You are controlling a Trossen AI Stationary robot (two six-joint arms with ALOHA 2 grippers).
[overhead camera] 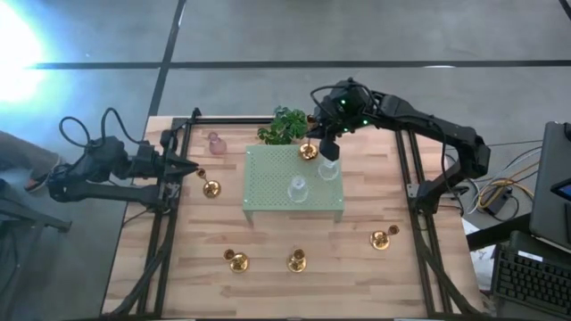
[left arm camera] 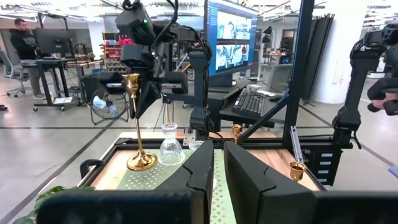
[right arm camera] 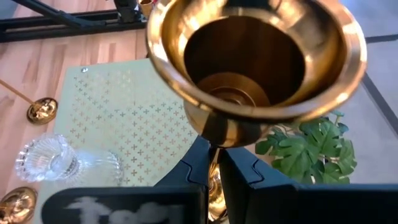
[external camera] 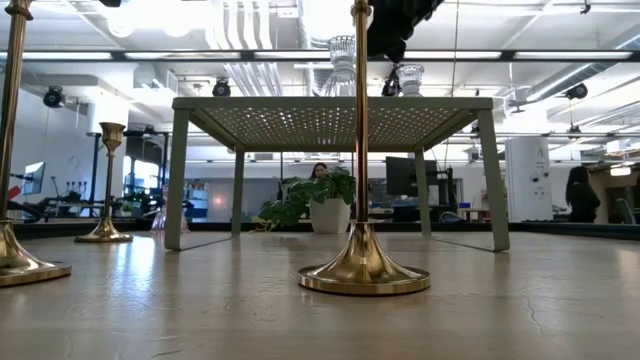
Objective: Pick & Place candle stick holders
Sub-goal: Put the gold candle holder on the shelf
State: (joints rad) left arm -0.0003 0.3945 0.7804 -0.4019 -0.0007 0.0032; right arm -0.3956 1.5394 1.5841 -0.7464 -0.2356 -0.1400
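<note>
A pale green perforated stand (overhead camera: 268, 183) holds two clear glass holders (overhead camera: 297, 189) (overhead camera: 328, 169) and a tall gold holder (overhead camera: 308, 152) near its far edge. My right gripper (overhead camera: 326, 135) is above the stand, shut on that gold holder. Its cup (right arm camera: 255, 62) fills the right wrist view. My left gripper (overhead camera: 187, 169) is slightly open and empty at the table's left, beside another gold holder (overhead camera: 211, 188). A pink glass holder (overhead camera: 215, 143) stands at the far left. Three more gold holders (overhead camera: 235, 260) (overhead camera: 297, 261) (overhead camera: 382, 239) stand near the front. My right gripper pinches the gold holder's thin stem (right arm camera: 214, 177) just below the cup, between its two fingers. The fingers come at a slant, pointing partly sideways and down. The holder stands upright, and its round base (left arm camera: 142, 163) sits on the stand's top near the far edge.
A leafy green plant (overhead camera: 284, 125) stands just behind the stand's far edge, close to my right gripper. Black frame rails (overhead camera: 161, 241) run along the table's left and right sides. Bare wood shows between the stand and the front row of holders.
</note>
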